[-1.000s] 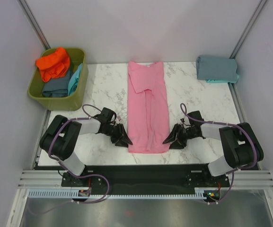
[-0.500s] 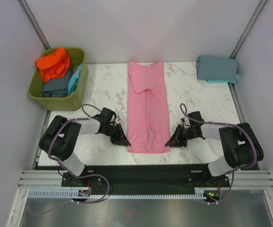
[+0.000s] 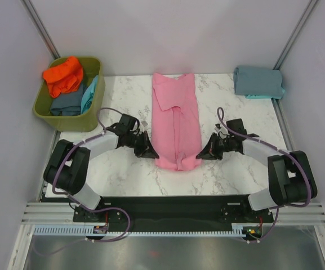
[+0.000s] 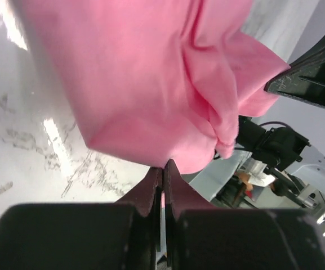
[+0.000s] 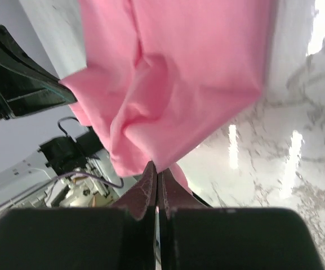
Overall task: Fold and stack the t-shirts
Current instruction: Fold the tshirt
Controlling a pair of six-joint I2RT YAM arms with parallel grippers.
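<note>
A pink t-shirt (image 3: pixel 175 115), folded into a long strip, lies down the middle of the marble table. Its near end is lifted off the table and bunched. My left gripper (image 3: pixel 152 154) is shut on the near left corner of the hem. In the left wrist view the pink t-shirt (image 4: pixel 151 84) hangs from the pinched fingertips (image 4: pixel 163 167). My right gripper (image 3: pixel 199 156) is shut on the near right corner; the right wrist view shows pink t-shirt (image 5: pixel 179 73) folds rising from its fingertips (image 5: pixel 156 169). A folded grey-blue t-shirt (image 3: pixel 258 81) lies at the far right.
An olive-green tub (image 3: pixel 93 109) at the far left holds an orange t-shirt (image 3: pixel 63 74), a slate-blue t-shirt (image 3: pixel 66 104) and a turquoise t-shirt (image 3: pixel 89 93). The marble table (image 3: pixel 123 107) ends at a black rail near the arm bases. Metal frame posts rise at the far corners.
Both grippers closed on the pink t-shirt's near corners, then lifted and moved away from the bases. The hem has come up off the table and bunched.
</note>
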